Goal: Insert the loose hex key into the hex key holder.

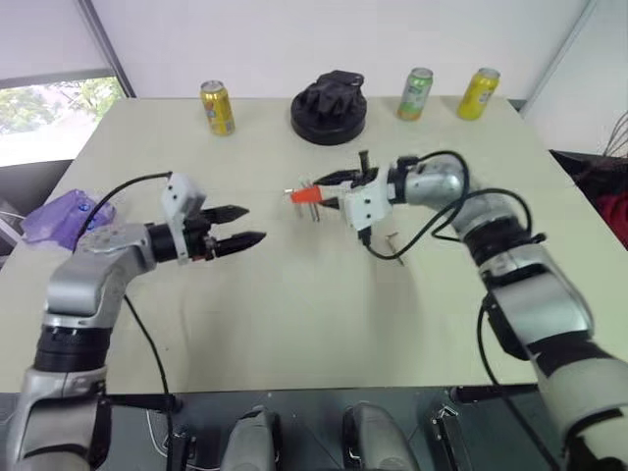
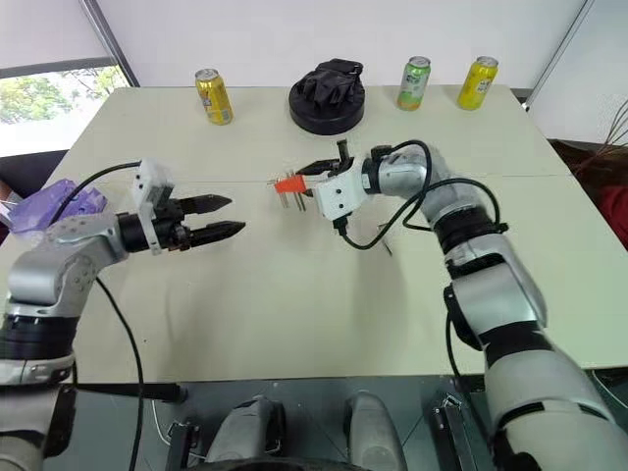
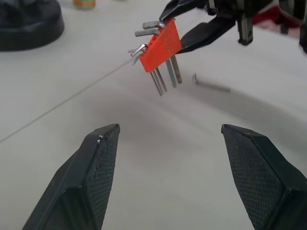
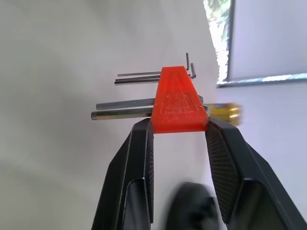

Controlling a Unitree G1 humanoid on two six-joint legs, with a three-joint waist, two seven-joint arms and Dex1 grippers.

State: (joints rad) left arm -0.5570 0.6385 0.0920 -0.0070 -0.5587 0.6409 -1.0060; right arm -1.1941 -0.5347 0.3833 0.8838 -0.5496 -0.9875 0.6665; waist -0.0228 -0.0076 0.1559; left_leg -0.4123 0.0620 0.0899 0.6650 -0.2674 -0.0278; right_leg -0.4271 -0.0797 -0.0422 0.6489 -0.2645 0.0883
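The hex key holder (image 1: pixel 305 194) is an orange block with several grey keys sticking out of it. It hangs above the middle of the table, and my right gripper (image 1: pixel 320 186) is shut on its wide end (image 4: pixel 176 103). The keys point down and sideways (image 3: pixel 160 45). My left gripper (image 1: pixel 253 223) is open and empty, level with the holder, a short way to its left and pointing at it. The loose hex key (image 1: pixel 392 238) lies flat on the table below my right wrist, beside the black cable, and also appears as a thin grey rod (image 3: pixel 211 85).
Along the far edge stand a yellow can (image 1: pixel 217 106), a black round object (image 1: pixel 330 106), a green can (image 1: pixel 416 93) and another yellow can (image 1: pixel 479 93). A purple bag (image 1: pixel 64 214) lies at the table's left edge.
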